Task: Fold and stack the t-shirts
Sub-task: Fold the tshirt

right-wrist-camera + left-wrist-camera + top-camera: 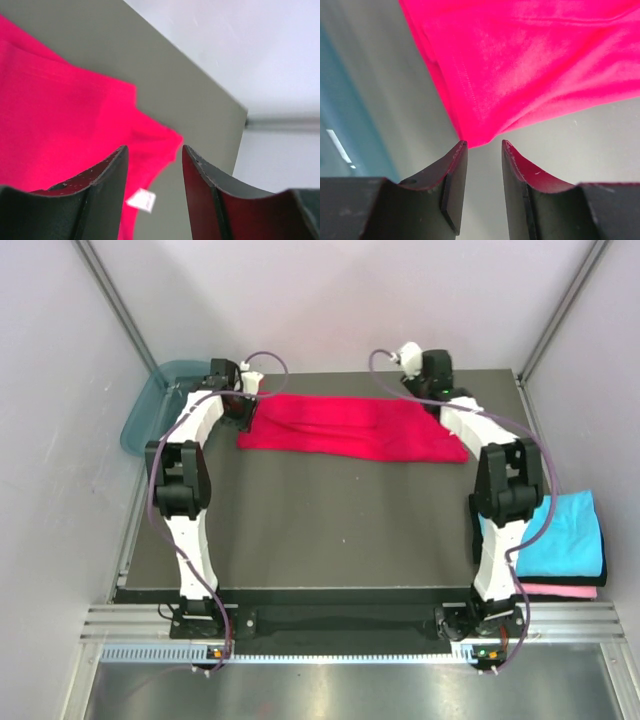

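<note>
Far left, past the back-left corner of the table (330,530): teal tub (148,412), against the left wall. Just right of it: left gripper (243,403), low at the left end of the red t-shirt (350,428). In left wrist view: jaws parted, nothing between them, shirt's corner just past the fingertips (457,155), right at the mouth of the gap; touching or not, cannot tell.

Across the back of the table: red t-shirt folded into a long band, lying flat on the dark surface, running left to right from one gripper to the other.

At its right end: right gripper (432,388), over the cloth's far corner. In right wrist view: jaws spread, gripping nothing, red cloth below and left of the fingers (112,165), small white tag (141,200) visible in the gap by the shirt's edge, bare table to the right.

Far right, beside the right arm, right of the dark table top: cyan t-shirt (568,533), folded, stacked on black t-shirt, with pink t-shirt (560,591) beneath, only the pink's near edge showing.
</note>
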Controlling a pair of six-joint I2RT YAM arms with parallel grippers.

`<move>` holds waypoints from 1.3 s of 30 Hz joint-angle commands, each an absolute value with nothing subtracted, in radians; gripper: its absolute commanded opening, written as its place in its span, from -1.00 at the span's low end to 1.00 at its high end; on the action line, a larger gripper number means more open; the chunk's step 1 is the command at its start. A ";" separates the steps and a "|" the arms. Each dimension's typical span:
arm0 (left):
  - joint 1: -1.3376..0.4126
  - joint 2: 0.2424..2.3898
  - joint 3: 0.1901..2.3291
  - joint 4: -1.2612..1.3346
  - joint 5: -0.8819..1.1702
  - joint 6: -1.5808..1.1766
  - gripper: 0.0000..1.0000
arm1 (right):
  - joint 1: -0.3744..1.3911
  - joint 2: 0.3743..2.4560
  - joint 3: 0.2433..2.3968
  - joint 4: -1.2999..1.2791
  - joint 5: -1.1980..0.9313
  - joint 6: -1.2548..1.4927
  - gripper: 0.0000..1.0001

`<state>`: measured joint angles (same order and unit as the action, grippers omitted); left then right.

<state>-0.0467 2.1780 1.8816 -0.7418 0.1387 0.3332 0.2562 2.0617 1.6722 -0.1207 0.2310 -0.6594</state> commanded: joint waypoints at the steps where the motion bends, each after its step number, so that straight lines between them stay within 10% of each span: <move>1: -0.043 2.108 1.905 -0.770 0.156 0.420 -0.22 | 0.206 2.009 1.701 -0.296 0.173 -0.508 -0.05; 25: -0.035 2.299 1.968 -0.801 0.031 0.359 -0.21 | 0.009 2.016 1.724 -0.708 -0.031 -0.391 0.04; 31: -0.025 2.329 1.968 -0.798 0.041 0.347 -0.94 | -0.035 2.046 1.743 -0.788 -0.097 -0.390 0.06; 39: -0.012 2.290 1.904 -0.799 0.084 0.339 -1.00 | -0.057 2.074 1.730 -0.857 -0.155 -0.391 0.08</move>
<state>-0.0303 2.3108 1.9411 -0.7914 0.0669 0.3523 -0.0383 2.0644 1.7035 -0.8215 -0.1146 -0.4061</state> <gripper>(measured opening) 0.012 0.542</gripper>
